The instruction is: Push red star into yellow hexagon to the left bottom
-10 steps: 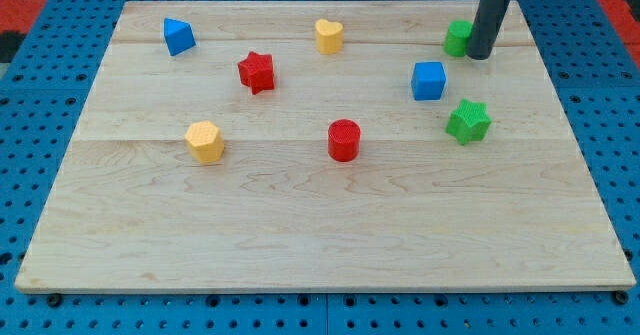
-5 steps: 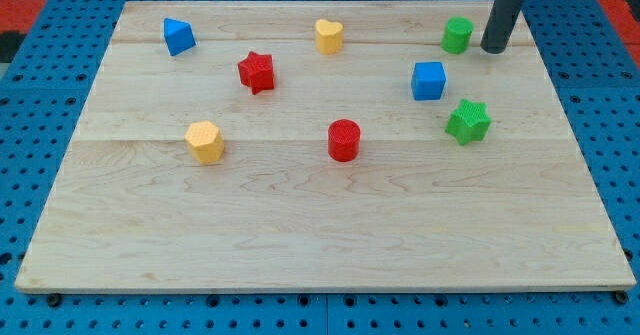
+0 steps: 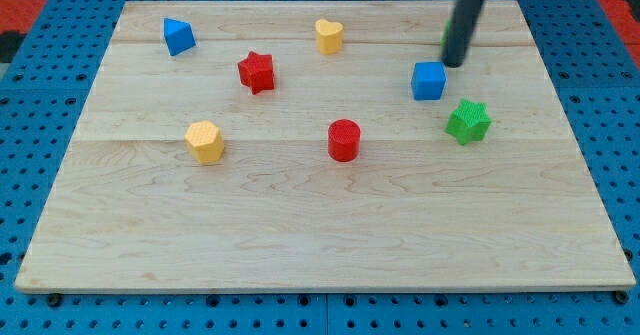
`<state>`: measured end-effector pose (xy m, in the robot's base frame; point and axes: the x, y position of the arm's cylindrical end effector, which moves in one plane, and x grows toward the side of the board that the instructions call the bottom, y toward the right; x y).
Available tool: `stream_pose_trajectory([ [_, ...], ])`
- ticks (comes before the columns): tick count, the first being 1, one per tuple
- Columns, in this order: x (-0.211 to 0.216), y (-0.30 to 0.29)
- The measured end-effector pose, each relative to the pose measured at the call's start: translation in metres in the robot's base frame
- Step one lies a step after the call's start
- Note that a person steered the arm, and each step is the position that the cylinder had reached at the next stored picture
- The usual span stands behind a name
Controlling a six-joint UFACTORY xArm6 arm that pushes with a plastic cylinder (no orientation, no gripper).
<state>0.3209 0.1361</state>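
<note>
The red star (image 3: 256,71) lies on the wooden board (image 3: 320,225) in the upper left part. The yellow hexagon (image 3: 204,141) lies below it and to its left, apart from it. My tip (image 3: 455,63) is far to the right of the red star, near the view's top right, just above the blue cube (image 3: 428,80). The rod hides most of a green block behind it.
A blue triangular block (image 3: 178,36) sits at the top left. A yellow heart (image 3: 328,35) sits at the top middle. A red cylinder (image 3: 344,139) stands mid-board. A green star (image 3: 468,121) lies at the right.
My tip has moved left and slightly down, from right of the green block to in front of it, close to the blue cube. No block has moved.
</note>
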Motion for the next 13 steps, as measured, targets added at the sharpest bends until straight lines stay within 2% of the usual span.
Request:
stream_pose_trajectory([
  [2, 0.017, -0.121],
  [3, 0.016, -0.152],
  [4, -0.008, -0.11],
  [6, -0.016, 0.02],
  [7, 0.026, 0.017],
  [8, 0.072, -0.044],
  [9, 0.121, -0.079],
  [10, 0.081, -0.075],
  [11, 0.036, -0.101],
  [12, 0.025, -0.151],
  [13, -0.004, -0.16],
])
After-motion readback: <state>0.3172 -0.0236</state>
